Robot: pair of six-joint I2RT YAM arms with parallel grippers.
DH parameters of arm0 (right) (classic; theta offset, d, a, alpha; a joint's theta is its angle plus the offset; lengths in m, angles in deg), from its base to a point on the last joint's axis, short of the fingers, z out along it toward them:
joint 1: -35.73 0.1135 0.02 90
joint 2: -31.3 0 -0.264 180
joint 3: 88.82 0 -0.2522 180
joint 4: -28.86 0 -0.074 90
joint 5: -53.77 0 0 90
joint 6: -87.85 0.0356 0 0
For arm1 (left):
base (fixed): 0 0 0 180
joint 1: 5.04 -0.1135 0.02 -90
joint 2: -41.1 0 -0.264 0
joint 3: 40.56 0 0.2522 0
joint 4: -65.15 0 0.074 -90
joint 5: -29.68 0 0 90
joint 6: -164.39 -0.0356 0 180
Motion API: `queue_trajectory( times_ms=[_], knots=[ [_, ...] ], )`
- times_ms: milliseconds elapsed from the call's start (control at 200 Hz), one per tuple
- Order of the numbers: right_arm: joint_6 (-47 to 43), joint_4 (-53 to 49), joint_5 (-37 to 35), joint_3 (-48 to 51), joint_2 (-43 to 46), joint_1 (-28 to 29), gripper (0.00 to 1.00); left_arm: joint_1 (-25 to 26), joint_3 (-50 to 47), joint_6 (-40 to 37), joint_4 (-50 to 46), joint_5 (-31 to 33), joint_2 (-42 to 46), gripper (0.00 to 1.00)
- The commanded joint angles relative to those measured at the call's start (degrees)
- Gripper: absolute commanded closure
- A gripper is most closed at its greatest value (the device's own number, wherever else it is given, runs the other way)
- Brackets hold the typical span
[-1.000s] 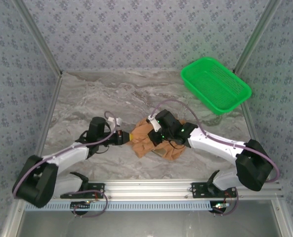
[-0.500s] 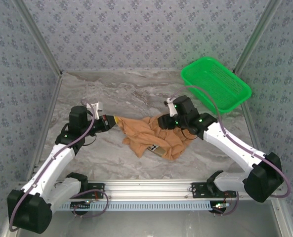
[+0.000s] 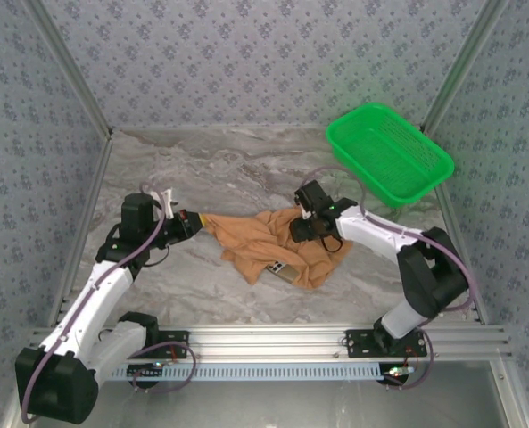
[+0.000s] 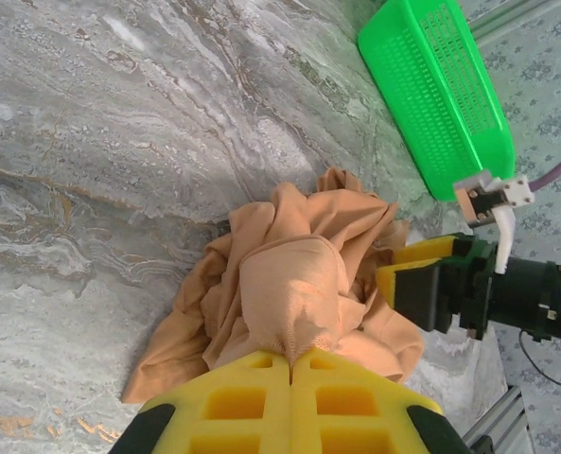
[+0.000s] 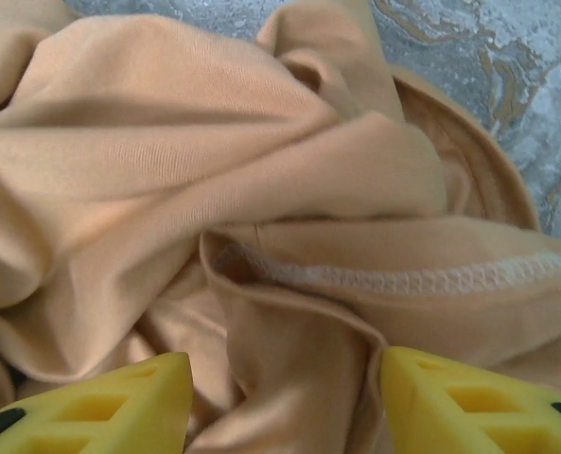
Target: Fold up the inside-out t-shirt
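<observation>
**Position.** The t-shirt [image 3: 277,245] lies in a crumpled heap on the table [image 3: 228,169], just toward 6 o'clock of the table's middle. The green basket [image 3: 389,152] stands well apart at 2 o'clock, with nothing seen in it.

**End effectors.** The left gripper [image 3: 197,220] is at the heap's 9 o'clock edge. The left wrist view shows its jaws clenched together on a pinched fold of the cloth, which is drawn out into a point toward that side. The right gripper [image 3: 300,227] is over the heap's 2 o'clock side. In its own wrist view the fingers [image 5: 91,402] stand apart with a stitched seam [image 5: 403,279] running between and beyond them. They are released and clamp nothing.

**Progress.** In my judgement the task is at an early stage. The garment is bunched, with no flat panel, squared edge or finished fold on view. Spreading the cloth flat and every fold proper are yet to be done. The exposed seam stitching fits a garment that is inside out.

**Not determinable.**
- Sleeves, collar and hem cannot be told apart within the heap.
- A small pale patch [image 3: 280,268] at the heap's 6 o'clock edge is a separate flat object with dark square marks, partly under the cloth, but it is too small to identify.
- It is unclear whether the right fingers touch the cloth or sit just above it.
- The right wrist view is soft in places.
</observation>
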Motion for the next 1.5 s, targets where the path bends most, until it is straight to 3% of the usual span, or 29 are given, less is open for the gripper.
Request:
queue_trajectory(
  times_ms=[0, 245, 465, 570, 904, 1154, 1304, 1494],
  knots=[
    [-3.35, -0.35, -5.79, -3.23, -2.78, 0.38, 0.44, -0.58, 1.72, -0.49, -1.02, -0.17, 1.10, 1.00],
    [-5.45, -1.11, -8.24, -4.90, -6.53, 1.16, 0.51, -1.32, 2.35, -0.99, -1.65, -0.29, 0.91, 1.00],
    [-5.72, -4.20, -8.63, -5.13, -2.48, 1.36, 0.89, -2.74, 4.21, -0.74, -3.66, 1.61, 1.18, 1.00],
    [-5.98, -6.97, -9.12, -5.08, 4.60, 0.72, 1.00, -5.00, 6.70, -0.69, -4.97, 2.38, 1.54, 1.00],
    [-4.25, -7.25, 5.02, -4.44, 25.59, -11.66, 1.00, -13.15, 16.69, -1.75, -6.65, 3.10, 0.26, 1.00],
    [-4.99, -10.05, 8.34, -5.83, 31.24, -18.48, 1.00, -16.83, 25.15, -4.57, -9.88, 5.25, -0.69, 1.00],
    [-3.42, -8.30, 16.54, -4.85, 34.26, -21.13, 0.99, -16.97, 30.54, -5.52, -10.54, 5.26, -1.93, 1.00],
    [2.01, -6.24, 20.83, 0.62, 29.57, -21.87, 0.95, -16.90, 26.90, -6.12, -11.93, 6.86, -1.91, 1.00]
  ],
)
